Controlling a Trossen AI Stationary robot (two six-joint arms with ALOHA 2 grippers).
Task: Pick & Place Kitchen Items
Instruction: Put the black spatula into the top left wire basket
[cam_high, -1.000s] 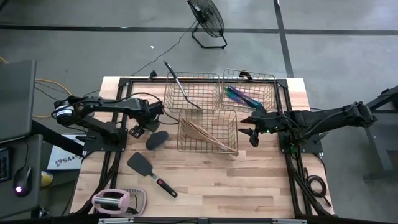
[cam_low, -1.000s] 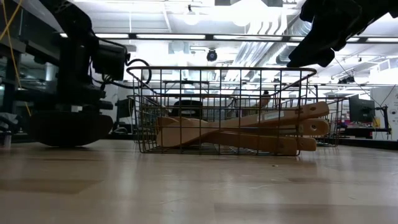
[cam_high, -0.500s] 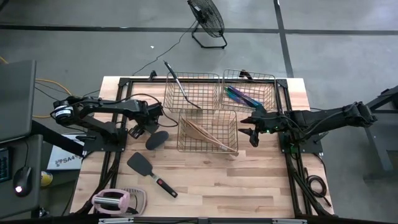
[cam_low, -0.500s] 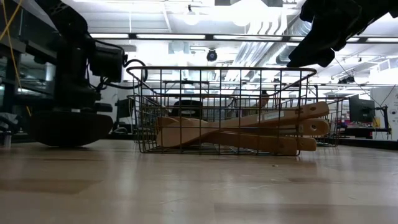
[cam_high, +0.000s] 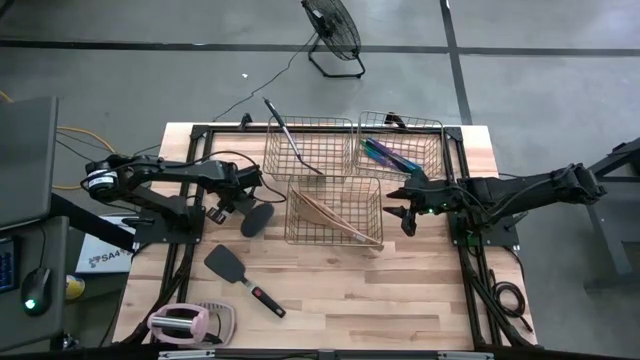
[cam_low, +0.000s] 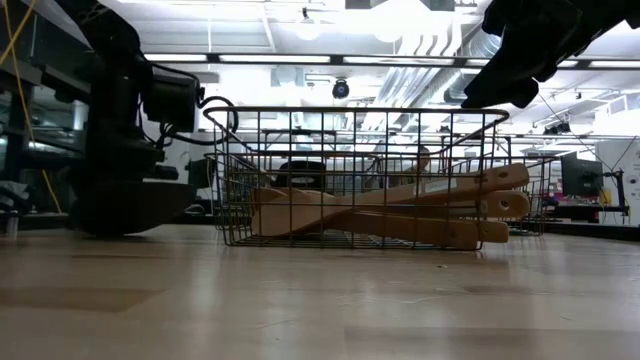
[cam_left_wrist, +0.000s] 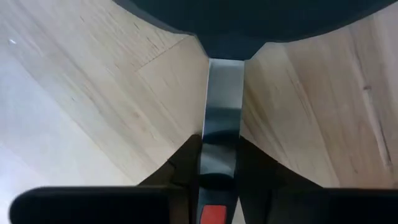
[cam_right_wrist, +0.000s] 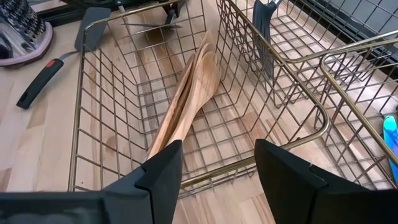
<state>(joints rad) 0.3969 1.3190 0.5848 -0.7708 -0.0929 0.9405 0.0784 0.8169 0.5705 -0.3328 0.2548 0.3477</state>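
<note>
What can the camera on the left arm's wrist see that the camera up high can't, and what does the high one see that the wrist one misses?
Only the left wrist view shows, up close, the left gripper closed on the black spoon's shiny metal handle, with a red mark near the fingers.

Only the high view shows the three wire baskets, the wooden utensils, the purple-teal pieces, the black spatula, the pink-and-white gadget and the right gripper, open beside the front basket.

Both show the wooden table and the black spoon by the left gripper.

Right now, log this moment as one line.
left hand: closing on black spoon's metal handle | right hand: open, beside copper wire basket
</note>
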